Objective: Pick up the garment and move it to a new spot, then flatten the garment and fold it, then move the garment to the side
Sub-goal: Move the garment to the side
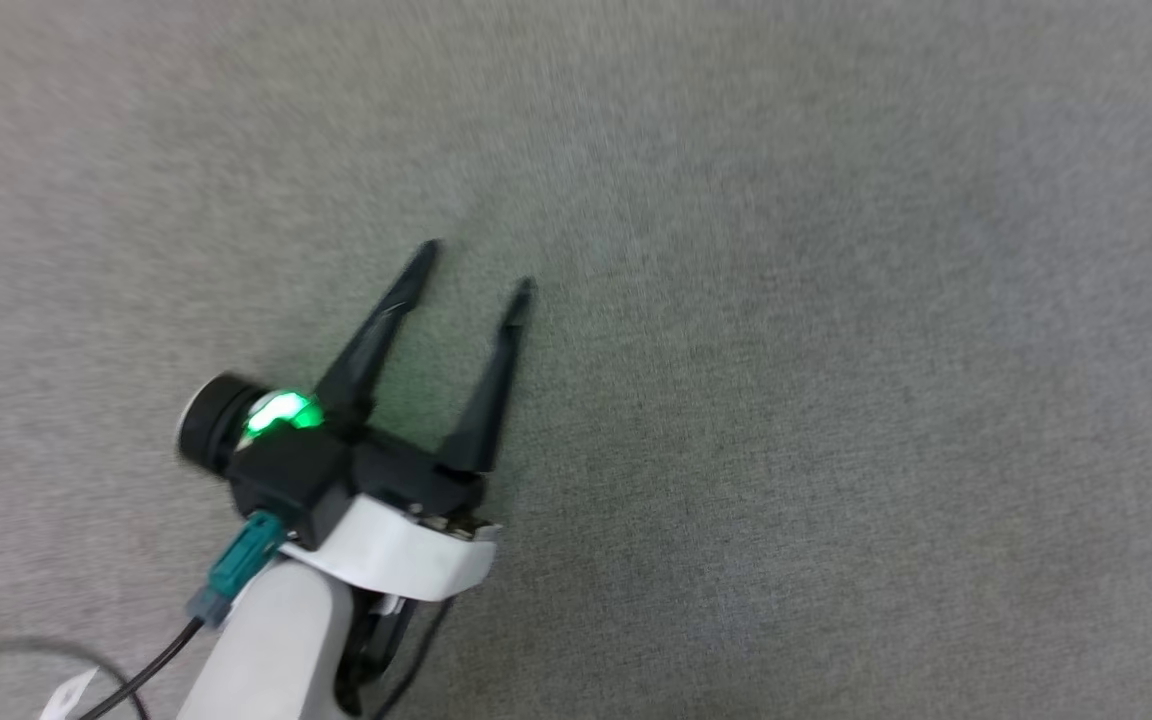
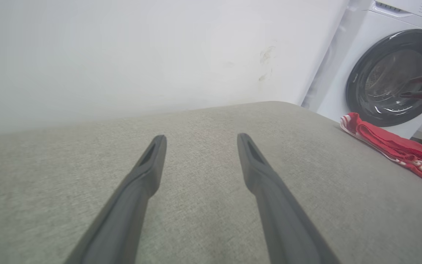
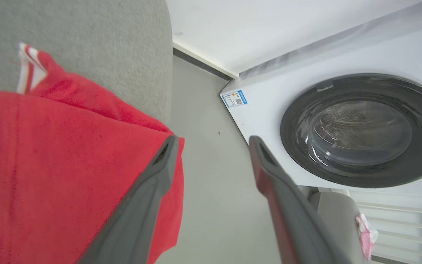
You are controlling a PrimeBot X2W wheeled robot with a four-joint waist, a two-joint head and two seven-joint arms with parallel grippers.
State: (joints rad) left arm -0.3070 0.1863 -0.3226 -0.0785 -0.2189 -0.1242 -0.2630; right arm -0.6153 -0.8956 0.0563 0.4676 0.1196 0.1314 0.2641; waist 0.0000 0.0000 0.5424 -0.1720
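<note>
Most of the task: judged done. The garment [image 3: 50,165] lies as a flat, layered red bundle rather than a loose heap, and it sits on the side of the table [image 1: 836,300] that faces the washing machine [image 3: 343,55].
Left to do: very little, by the look of it, at most backing away from the bundle. Whether the fold is tidy all round cannot be told, since part of the cloth runs out of the right wrist view.
Table: grey cloth top with a rounded corner, just beside the washing machine, with a strip of floor [image 3: 203,205] between them.
Washing machine: white front-loader with a dark round door.
Garment: red, with red-and-white striped trim showing at one end. It rests on the table edge nearest the washing machine, and one corner seems to reach that edge.
Left claw [image 1: 478,265]: jaws wide apart, holding nothing and touching nothing that can be seen. It hovers over bare table, much farther from the washing machine than the garment is.
Right claw [image 3: 214,138]: jaws wide apart with nothing between them, so the garment is not gripped. It hangs over the garment's corner nearest the washing machine. One finger crosses the red cloth in its own wrist view, and whether it touches cannot be told.
</note>
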